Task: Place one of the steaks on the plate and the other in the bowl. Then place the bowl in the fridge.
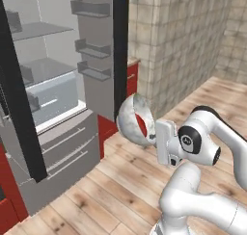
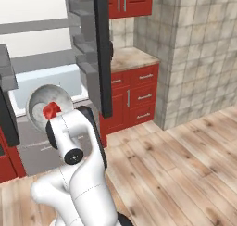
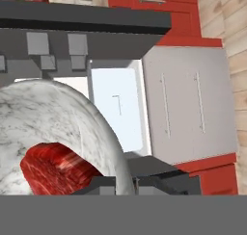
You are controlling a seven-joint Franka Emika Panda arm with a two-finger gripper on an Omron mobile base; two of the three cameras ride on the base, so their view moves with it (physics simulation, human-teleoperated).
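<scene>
My gripper [image 1: 155,134] is shut on the rim of the grey marbled bowl [image 1: 129,117], which hangs tilted on its side above the wooden floor. A dark-red steak [image 1: 141,125] lies inside the bowl against its lower wall. From the right base the bowl [image 2: 42,100] and the steak [image 2: 51,110] show just above my arm. In the hand view the bowl [image 3: 62,118] with the steak [image 3: 54,165] sits at the left, and the gripper [image 3: 120,183] pinches its edge. The fridge [image 1: 46,72] stands open ahead, its grey shelves bare. The plate is out of view.
The fridge's open door [image 1: 99,51] with its shelf bins juts out right of the bowl. Lower fridge drawers [image 1: 62,152] sit below the opening. Red cabinets [image 2: 134,95] and a tiled wall [image 1: 183,41] stand to the right, with open wooden floor [image 2: 185,165] beyond.
</scene>
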